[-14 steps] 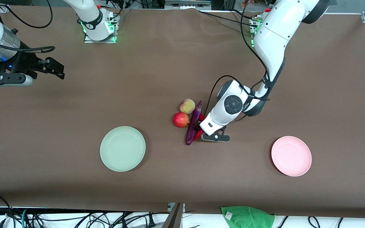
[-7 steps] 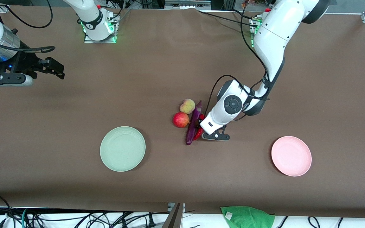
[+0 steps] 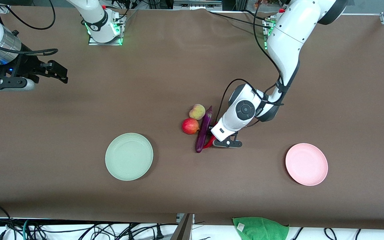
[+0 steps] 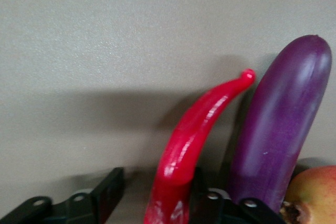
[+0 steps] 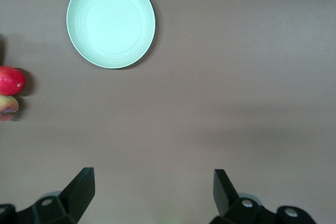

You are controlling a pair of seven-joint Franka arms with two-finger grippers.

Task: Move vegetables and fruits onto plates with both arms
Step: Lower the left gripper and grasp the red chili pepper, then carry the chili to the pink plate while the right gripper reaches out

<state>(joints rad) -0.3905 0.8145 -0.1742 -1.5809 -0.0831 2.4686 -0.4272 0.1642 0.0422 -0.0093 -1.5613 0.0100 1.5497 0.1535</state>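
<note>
Chili pepper (image 4: 181, 156) stem — hidden under left tool (image 4: 152, 203).

No readable text, label, brand, number or sign is showing in any view. A small pale tag is lying on the green cloth (image 3: 260, 228) at the worktop's edge nearest the front camera, but nothing on it can be made out. A dark mark is sitting on the band around the right arm's base (image 3: 96, 24), too small to read.
</note>
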